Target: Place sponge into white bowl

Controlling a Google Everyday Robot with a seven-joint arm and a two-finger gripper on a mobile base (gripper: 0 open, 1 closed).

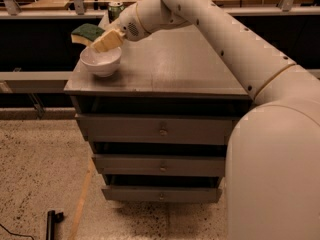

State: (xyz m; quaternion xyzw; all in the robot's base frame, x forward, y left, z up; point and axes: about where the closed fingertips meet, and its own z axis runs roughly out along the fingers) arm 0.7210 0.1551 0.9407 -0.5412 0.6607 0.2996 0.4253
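Note:
The white bowl [101, 61] stands near the front left corner of the grey cabinet top [170, 66]. My gripper [100, 40] hovers just above the bowl's far rim, opening to release the sponge [87, 32]. The sponge's dark green top faces up and its pale yellow body sticks out to the left of the fingers, above and slightly behind the bowl. The white arm reaches in from the right.
A green drink can [115, 9] stands at the back of the cabinet top behind the arm. The cabinet has three drawers [160, 129] below. A grey rail runs to the left and right of the cabinet. A black object [51, 221] lies on the speckled floor.

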